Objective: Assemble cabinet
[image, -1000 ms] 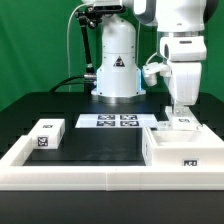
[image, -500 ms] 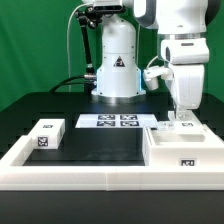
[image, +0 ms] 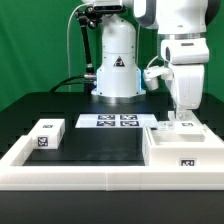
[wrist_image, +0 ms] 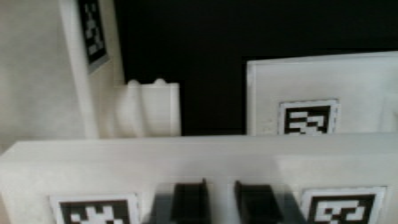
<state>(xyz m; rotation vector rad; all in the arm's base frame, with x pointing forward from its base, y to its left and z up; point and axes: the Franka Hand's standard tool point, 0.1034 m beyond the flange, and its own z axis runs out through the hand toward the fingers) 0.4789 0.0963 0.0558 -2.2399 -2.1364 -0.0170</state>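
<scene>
White boxy cabinet [image: 172, 148] bears black-and-white square tags.

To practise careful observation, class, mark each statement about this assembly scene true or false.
1. The tool is lowered at the cabinet shell on the exterior view's right. True.
2. The tagged block on the exterior view's left sits on the marker board. False: it rests on the black table, apart from the board.
3. The tool's jaws stand wide open. False: they are shut, almost together.
4. The marker board lies flat, farther back than the block and the shell. True.
</scene>
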